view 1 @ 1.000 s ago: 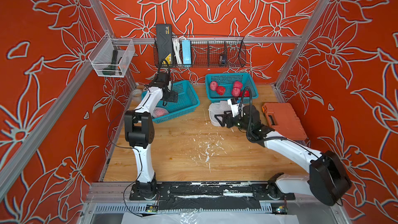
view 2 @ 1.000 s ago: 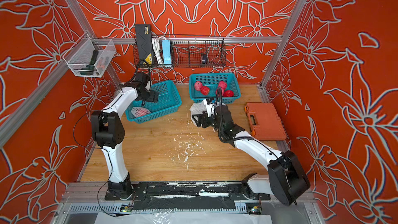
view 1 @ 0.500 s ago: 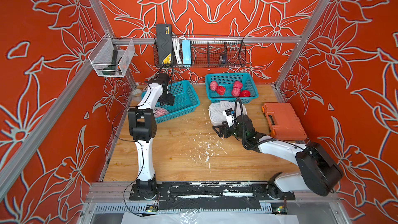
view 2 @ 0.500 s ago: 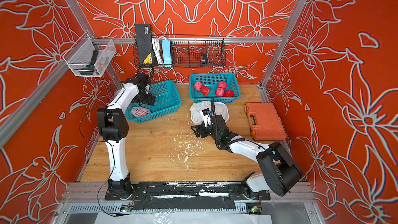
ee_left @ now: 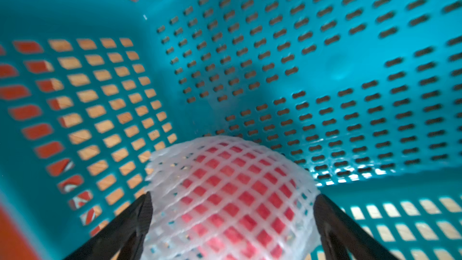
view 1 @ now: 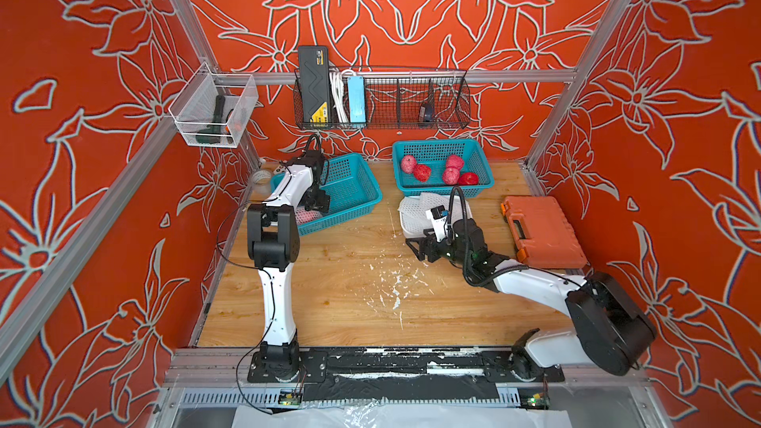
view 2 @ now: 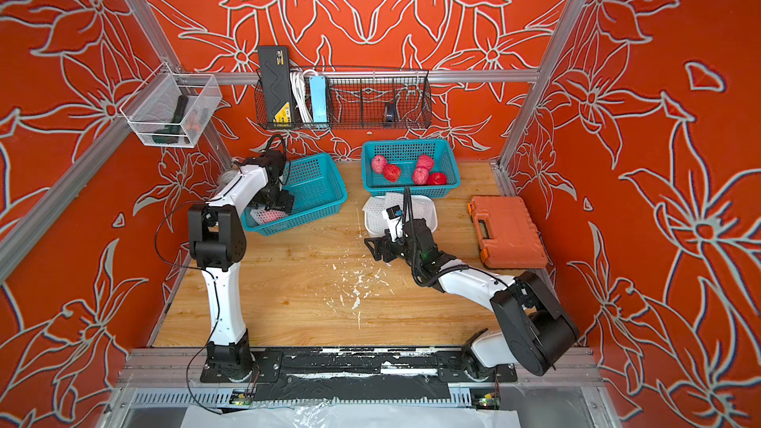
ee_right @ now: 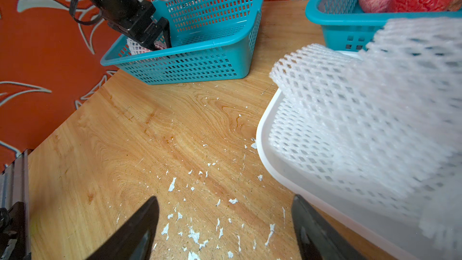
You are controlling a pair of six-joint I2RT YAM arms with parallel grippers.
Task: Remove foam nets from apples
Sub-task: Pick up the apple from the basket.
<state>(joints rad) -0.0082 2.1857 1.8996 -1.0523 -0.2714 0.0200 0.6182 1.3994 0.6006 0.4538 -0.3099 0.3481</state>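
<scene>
Netted apple (ee_left: 226, 171) sits in a corner of the teal basket (ee_left: 325, 58), left gripper (ee_left: 232, 197) spread wide astride it, no firm clamp visible. Well clear of that basket, right gripper (ee_right: 225, 203) open, empty. Judged: foam net (ee_left: 162, 163) soft, stretchy, light; pinch its loose edge.

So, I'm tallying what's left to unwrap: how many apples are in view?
6. Five bare apples lie in the right basket; one netted apple sits in the left basket, between the fingers of the left end effector. The arm may hide more.
</scene>
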